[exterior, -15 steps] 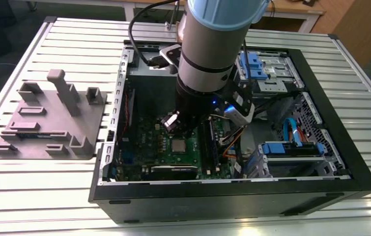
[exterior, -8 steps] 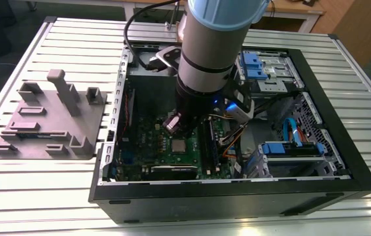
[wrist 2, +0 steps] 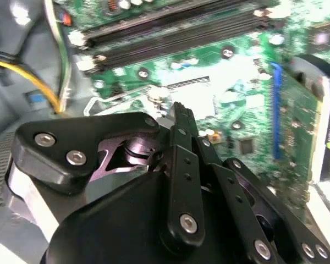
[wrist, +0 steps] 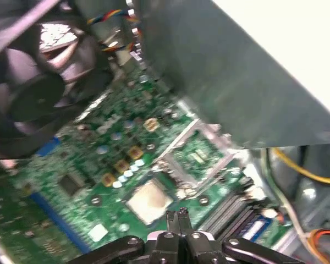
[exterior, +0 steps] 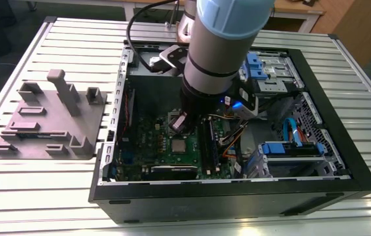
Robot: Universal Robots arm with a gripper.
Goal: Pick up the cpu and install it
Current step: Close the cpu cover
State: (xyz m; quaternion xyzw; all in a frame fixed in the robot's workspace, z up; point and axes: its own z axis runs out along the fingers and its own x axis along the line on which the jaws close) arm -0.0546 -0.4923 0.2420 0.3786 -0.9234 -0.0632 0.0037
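Inside the open computer case (exterior: 238, 202), near the centre of the exterior view, the arm (exterior: 221, 44) points steeply down, so the gripper (exterior: 179, 124) hangs close over the green circuit board (exterior: 142, 147). The cpu (exterior: 180, 145) lies flat on that board, just below the gripper in the picture. A hinged metal frame (wrist: 175, 143) beside it stands open, probably to leave the chip free. In the first wrist view the fingertips (wrist: 170, 221) are pressed together with nothing between them. The cpu (wrist: 148, 199) sits just beside them, apparently untouched.
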